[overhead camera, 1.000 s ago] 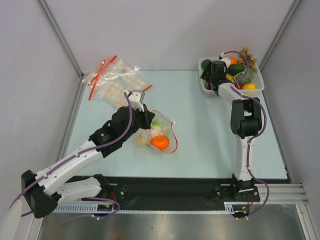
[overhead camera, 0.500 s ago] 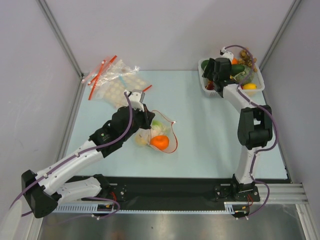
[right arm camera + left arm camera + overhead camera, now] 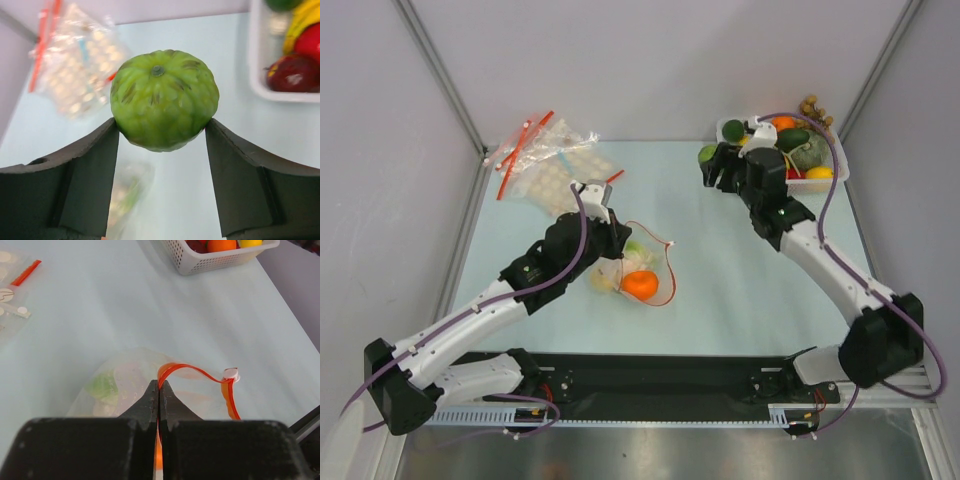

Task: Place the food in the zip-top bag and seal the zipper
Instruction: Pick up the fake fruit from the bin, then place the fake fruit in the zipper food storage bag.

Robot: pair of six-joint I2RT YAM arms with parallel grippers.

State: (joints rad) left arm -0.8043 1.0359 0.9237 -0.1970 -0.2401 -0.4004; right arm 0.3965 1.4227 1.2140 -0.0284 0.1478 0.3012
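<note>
Starting at the left, we find the left hand (image 3: 159, 390) pressed together on the thin red-orange zipper strip (image 3: 192, 368) of the clear floppy zip-top bag (image 3: 642, 262). The bag lies on the pale blue counter (image 3: 740, 290), left of centre, with a round orange toy fruit (image 3: 640, 285) and pale green pieces (image 3: 102, 386) inside. The strip arches up from the fingers, so we judge the mouth to be lifted open toward the right. The small white slider (image 3: 230, 373) sits at the far end of the arch.

Further right, the right hand (image 3: 161, 131) is clamped on a green ribbed round toy vegetable (image 3: 164, 97), held above the counter just left of the white plastic basket (image 3: 256, 75). From that hand the bag lies leftward and toward the arm bases. We judge that the coming carry runs along that line into the mouth.
</note>
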